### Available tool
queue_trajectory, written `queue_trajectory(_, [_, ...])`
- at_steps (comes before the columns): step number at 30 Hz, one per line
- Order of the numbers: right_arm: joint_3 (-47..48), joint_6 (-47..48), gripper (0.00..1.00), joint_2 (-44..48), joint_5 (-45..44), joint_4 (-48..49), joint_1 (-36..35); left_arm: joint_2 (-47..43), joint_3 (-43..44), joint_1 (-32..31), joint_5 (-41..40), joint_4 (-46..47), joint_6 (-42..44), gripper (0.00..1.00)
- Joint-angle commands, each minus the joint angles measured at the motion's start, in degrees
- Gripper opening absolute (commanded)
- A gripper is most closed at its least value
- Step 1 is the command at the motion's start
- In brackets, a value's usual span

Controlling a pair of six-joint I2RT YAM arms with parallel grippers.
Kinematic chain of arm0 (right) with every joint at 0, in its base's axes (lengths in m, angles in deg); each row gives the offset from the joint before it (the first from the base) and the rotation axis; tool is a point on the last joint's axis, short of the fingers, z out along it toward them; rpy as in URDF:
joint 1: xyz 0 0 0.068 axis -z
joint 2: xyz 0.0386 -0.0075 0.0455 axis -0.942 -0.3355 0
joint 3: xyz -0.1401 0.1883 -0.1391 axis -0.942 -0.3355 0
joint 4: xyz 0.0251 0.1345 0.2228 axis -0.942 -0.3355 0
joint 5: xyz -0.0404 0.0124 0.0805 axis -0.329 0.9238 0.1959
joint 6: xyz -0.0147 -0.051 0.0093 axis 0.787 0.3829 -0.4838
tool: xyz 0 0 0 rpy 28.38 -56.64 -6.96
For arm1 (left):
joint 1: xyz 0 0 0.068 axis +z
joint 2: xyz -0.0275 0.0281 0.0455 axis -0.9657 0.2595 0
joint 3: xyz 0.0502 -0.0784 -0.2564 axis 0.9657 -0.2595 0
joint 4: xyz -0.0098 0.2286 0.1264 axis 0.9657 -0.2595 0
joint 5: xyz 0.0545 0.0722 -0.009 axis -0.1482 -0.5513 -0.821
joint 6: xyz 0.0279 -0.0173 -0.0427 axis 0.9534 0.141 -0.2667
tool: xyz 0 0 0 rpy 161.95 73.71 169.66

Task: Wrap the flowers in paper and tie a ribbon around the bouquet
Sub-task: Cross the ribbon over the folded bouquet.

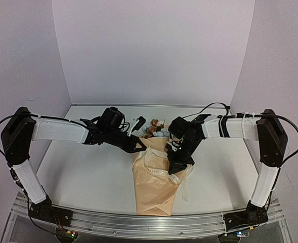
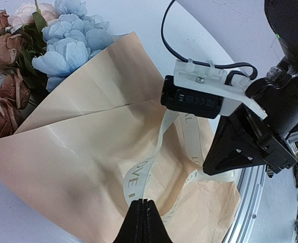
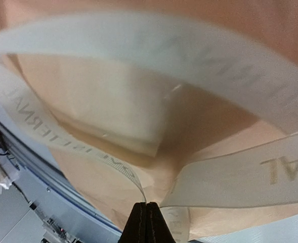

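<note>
The bouquet (image 1: 154,190) lies on the table (image 1: 83,172) with its narrow end toward the arm bases. The stems are hidden inside the paper (image 2: 78,152). The ribbon (image 2: 138,177) loops loosely over the middle of the cone, and its printed lettering is only partly readable. In the right wrist view it is blurred near the lens. The right pincer (image 3: 146,220) is pinched together on one strand. The left pincer (image 2: 143,220), just across the cone, is also together on the ribbon. Beyond them, the flowers (image 2: 62,45) spill from the wide end.
</note>
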Motion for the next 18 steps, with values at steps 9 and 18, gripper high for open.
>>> queue_trajectory(9, [3.7, 2.2, 0.00, 0.6, -12.5, -4.3, -2.9, -4.6, 0.2, 0.3, -2.4, 1.0, 0.5, 0.00])
queue_trajectory(18, [-1.0, 6.0, 0.00, 5.1, -12.6, -6.4, -5.7, -3.0, 0.8, 0.3, -3.6, 1.0, 0.5, 0.00])
